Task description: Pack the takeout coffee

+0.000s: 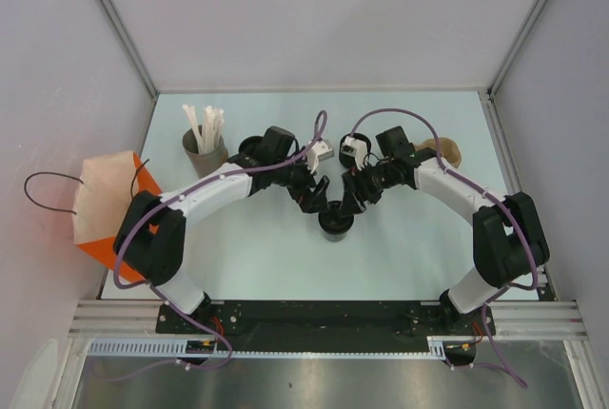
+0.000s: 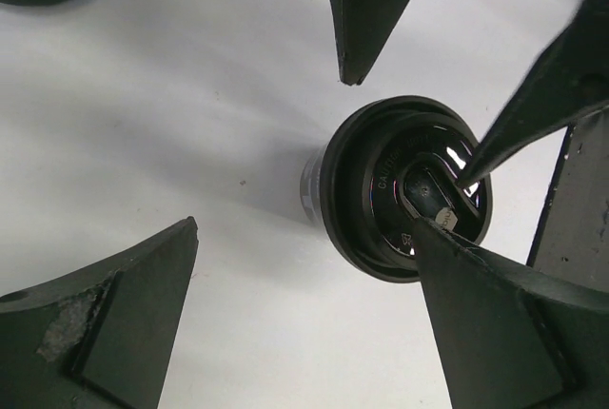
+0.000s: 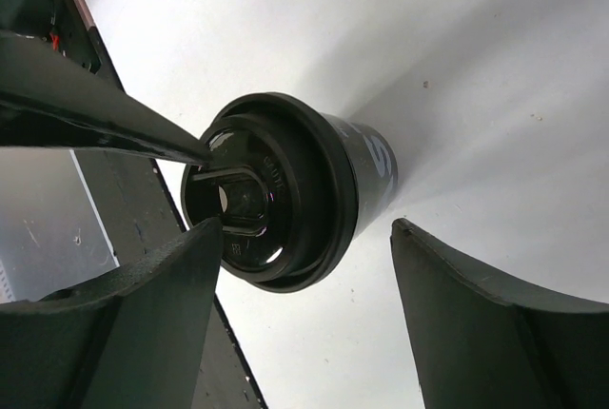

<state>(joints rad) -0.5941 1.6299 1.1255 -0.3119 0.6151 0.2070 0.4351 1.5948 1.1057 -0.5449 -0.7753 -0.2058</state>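
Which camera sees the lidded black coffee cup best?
The right wrist view: the small black tapered cup with a round black plastic lid shows both lid and side. Left wrist: it is partly hidden. Top: it looks tiny.

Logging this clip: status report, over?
Left end effector wide open, at the small black lidded disposable cup. Right end effector open, straddling its lid. Cup upright on the white table, ungripped. Each end effector in the other's way.

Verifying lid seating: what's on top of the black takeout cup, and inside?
A black round plastic lid caps the small black tapered disposable cup. Its contents cannot be seen; the lid covers them.
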